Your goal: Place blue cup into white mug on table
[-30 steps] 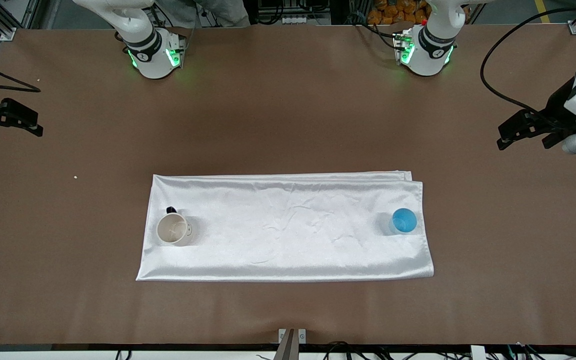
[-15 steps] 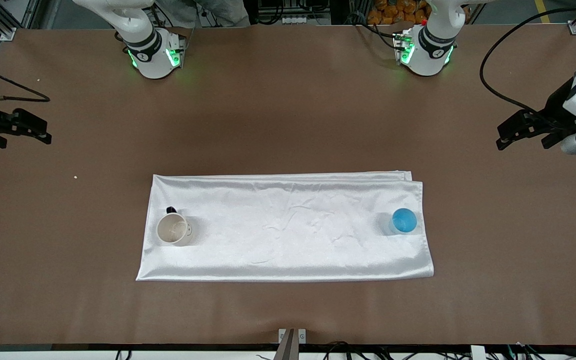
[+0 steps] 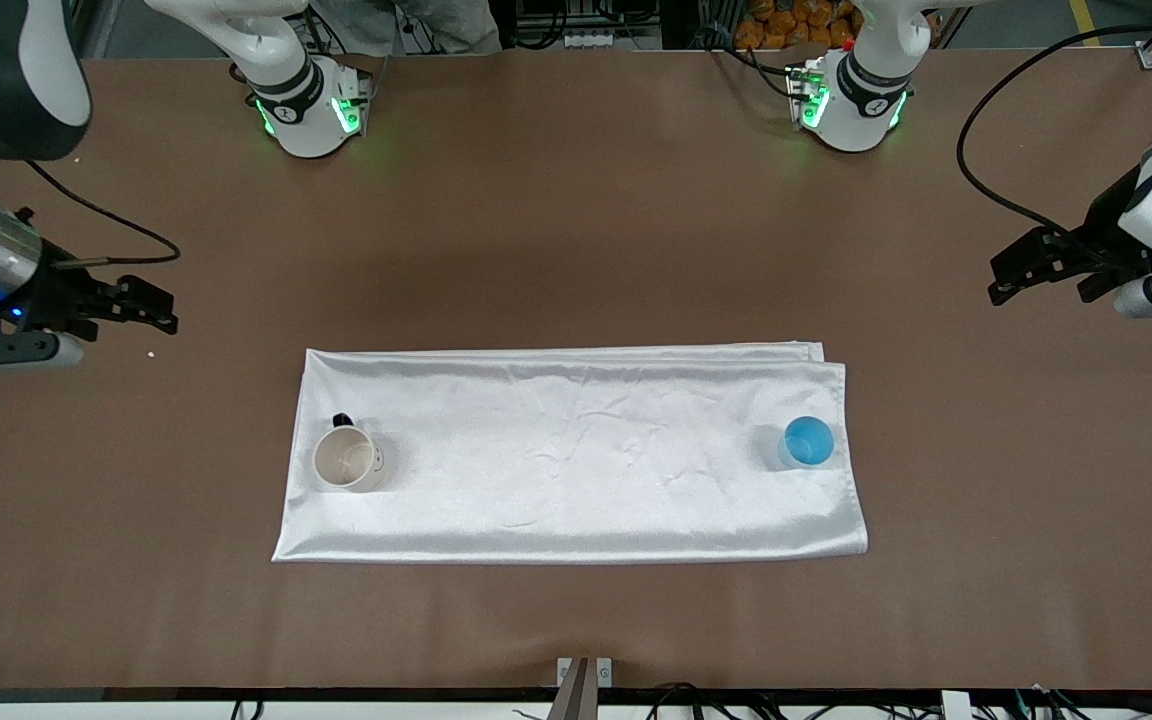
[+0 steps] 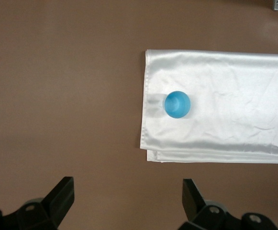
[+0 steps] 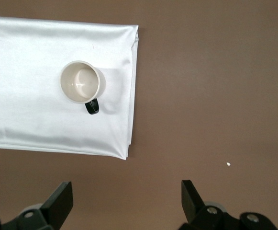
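Observation:
The blue cup (image 3: 809, 442) stands upright on a white cloth (image 3: 576, 450) at its left arm's end. It also shows in the left wrist view (image 4: 177, 104). The white mug (image 3: 346, 458) stands upright at the cloth's right arm's end, its black handle (image 5: 92, 106) pointing toward the robots' bases. It also shows in the right wrist view (image 5: 80, 81). My left gripper (image 3: 1002, 278) is open and empty over the bare table (image 3: 576, 220), off the cloth's cup end. My right gripper (image 3: 164, 310) is open and empty over the bare table, off the cloth's mug end.
The cloth lies flat in the middle of the brown table, folded double. A tiny white crumb (image 3: 151, 353) lies on the table under the right gripper. Both arm bases (image 3: 311, 110) stand along the table's edge at the top of the front view.
My right arm has swung in from the table's end toward the mug end of the cloth. My left gripper has stayed in place. The cup and the mug have not moved.

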Robot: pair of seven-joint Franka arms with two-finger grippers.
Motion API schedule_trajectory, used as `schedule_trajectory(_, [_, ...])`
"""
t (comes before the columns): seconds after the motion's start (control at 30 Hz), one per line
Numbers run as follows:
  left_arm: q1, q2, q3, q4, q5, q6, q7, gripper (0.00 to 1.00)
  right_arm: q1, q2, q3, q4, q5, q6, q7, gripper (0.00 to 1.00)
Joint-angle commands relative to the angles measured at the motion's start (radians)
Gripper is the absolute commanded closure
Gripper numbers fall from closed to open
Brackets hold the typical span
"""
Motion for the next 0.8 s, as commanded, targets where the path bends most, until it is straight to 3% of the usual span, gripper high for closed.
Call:
schedule_trajectory(0.0, [-0.005, 0.008, -0.002, 0.005, 0.018, -0.001, -0.001, 0.00, -0.005, 0.009, 0.033, -0.051, 0.009, 0.072, 0.011, 0.00])
schedule_trajectory(0.77, [-0.027, 0.120, -0.002, 0.006, 0.017, 0.081, -0.002, 0.00, -0.051, 0.199, 0.186, -0.083, -0.088, 0.260, -0.009, 0.00])
